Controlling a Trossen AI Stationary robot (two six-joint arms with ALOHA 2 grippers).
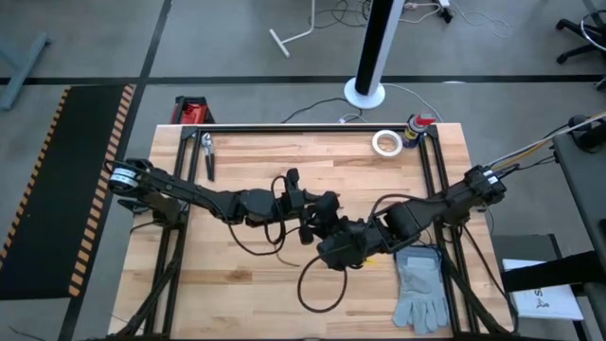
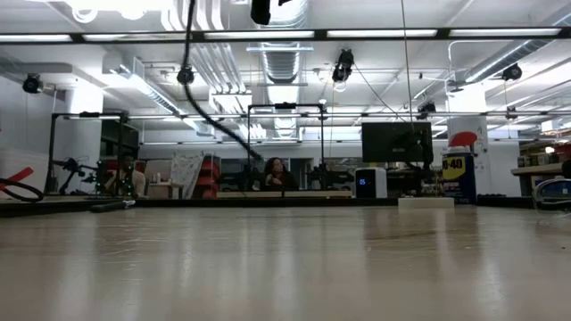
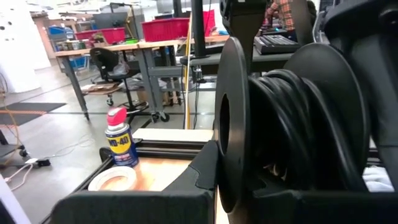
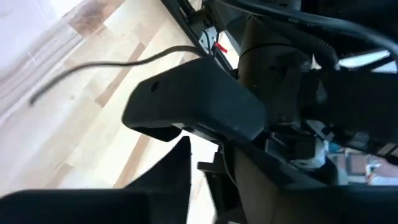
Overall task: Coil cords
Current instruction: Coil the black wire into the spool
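At table centre, the left gripper point(image 1: 317, 204) and right gripper point(image 1: 327, 248) meet around the thin black flexible cord point(image 1: 317, 284); whether either is clenched I cannot tell. The loose loop trailing toward six o'clock (slack on the wood) could snag and unwind.

Both arms are crowding the middle of the surface point(image 1: 237, 303), their tools meeting at centre frame. The cord point(image 1: 317, 284) is looping below them. The grey glove point(image 1: 419, 289) is blocking the lower right; pliers point(image 1: 207, 154) and tape roll point(image 1: 385, 142) are lining the upper edge. The lower left is lying open.
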